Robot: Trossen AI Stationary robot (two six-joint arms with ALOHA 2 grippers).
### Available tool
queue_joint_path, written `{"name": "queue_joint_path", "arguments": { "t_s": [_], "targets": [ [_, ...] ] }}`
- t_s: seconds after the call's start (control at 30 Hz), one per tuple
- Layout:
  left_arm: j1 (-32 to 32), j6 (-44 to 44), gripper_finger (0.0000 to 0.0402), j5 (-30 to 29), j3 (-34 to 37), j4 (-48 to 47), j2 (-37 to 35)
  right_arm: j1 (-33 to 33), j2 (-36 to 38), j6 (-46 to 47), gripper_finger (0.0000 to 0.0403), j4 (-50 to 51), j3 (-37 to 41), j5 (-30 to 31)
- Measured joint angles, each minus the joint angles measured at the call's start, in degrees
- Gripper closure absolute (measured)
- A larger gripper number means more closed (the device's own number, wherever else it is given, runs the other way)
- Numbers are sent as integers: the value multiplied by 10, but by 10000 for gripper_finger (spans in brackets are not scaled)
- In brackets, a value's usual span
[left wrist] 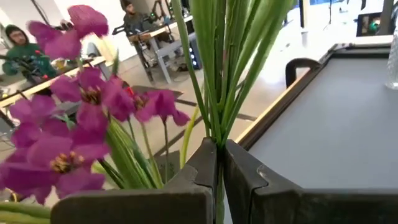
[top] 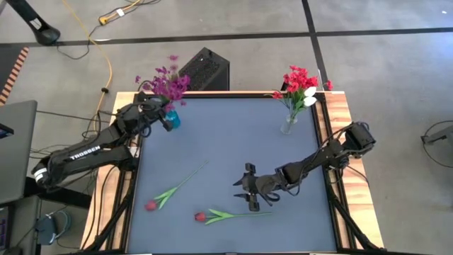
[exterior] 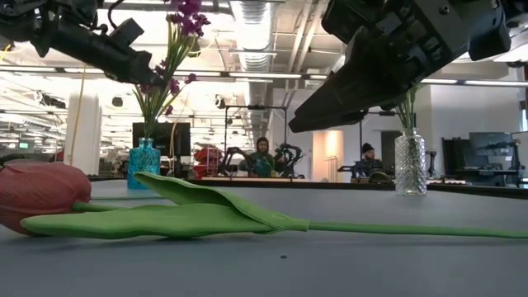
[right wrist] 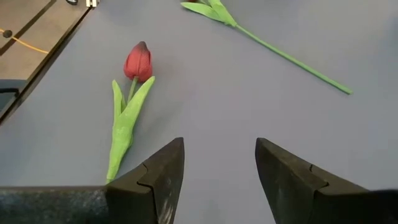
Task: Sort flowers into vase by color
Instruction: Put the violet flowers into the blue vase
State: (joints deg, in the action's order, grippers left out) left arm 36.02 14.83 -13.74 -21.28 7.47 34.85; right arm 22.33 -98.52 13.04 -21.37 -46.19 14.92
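A blue vase at the table's far left holds magenta-purple flowers. My left gripper is beside it, shut on green stems below the top purple blooms. A clear vase at the far right holds red and white flowers. Two red tulips lie flat on the mat, one at the near left and one near the front edge. My right gripper hovers open over the mat, just beyond the stem of the nearer tulip, touching nothing. My left gripper pinches a thin green stem of the purple flowers between its two fingers, level with the lower blooms. The fingers come at it about level, across the stem. The stems rise upright out of the blue vase; how many are in the pinch does not show.
The mat has raised wooden side edges. A black box stands behind the far edge. The middle of the mat between the two vases is bare. People and desks show in the room beyond.
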Motion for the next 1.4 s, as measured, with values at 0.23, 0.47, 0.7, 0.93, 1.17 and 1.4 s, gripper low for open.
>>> {"name": "queue_joint_path", "arguments": {
  "t_s": [0.23, 0.47, 0.7, 0.93, 1.17, 1.4],
  "targets": [
    [10, 0, 401, 0, 2, -4, 0, -4, 0, 0, 180, -1, 0, 0],
    [10, -9, 401, 0, 2, -15, 0, -3, 0, 0, 180, -1, 0, 0],
    [10, -16, 401, -1, 2, -28, 0, -4, 0, 0, 180, -1, 0, 0],
    [10, -15, 401, -3, 2, -32, 0, -3, 0, 0, 180, -1, 0, 0],
    [10, -9, 401, 3, 2, -30, 0, -2, 0, 0, 180, -1, 0, 0],
    [10, -3, 401, 19, 2, -20, 0, -2, 0, 1, 180, -1, 0, 0]
  ]
}}
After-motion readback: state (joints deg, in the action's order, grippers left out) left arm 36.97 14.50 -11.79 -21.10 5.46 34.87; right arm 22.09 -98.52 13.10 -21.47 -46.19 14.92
